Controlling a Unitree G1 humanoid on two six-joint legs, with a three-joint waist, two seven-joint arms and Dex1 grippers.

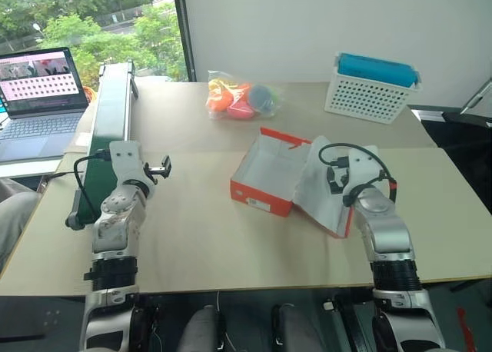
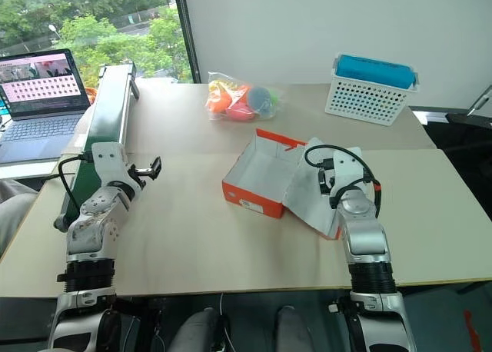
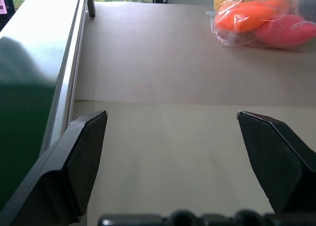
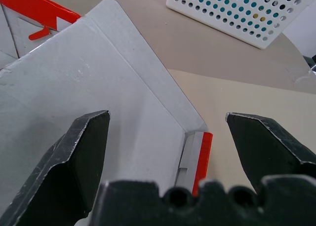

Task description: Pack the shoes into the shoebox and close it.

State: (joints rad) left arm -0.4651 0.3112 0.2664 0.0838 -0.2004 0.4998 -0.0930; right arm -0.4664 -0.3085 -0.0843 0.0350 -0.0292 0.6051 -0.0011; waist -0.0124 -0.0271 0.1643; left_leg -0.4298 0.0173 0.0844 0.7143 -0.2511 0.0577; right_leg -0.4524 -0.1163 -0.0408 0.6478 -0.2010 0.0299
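Observation:
The orange-red shoebox stands open in the middle of the table, its white inside bare. Its hinged lid lies folded out to the right, white side up. My right gripper hovers over that lid, open, with nothing between its fingers; the right wrist view shows the lid's white inside and red edge beneath it. My left gripper is open over the bare tabletop at the left, well apart from the box. The shoes are out of view.
A clear bag of orange, pink and blue toys lies behind the box. A white perforated basket with a teal top stands at the back right. A green conveyor rail runs along the left, beside a laptop.

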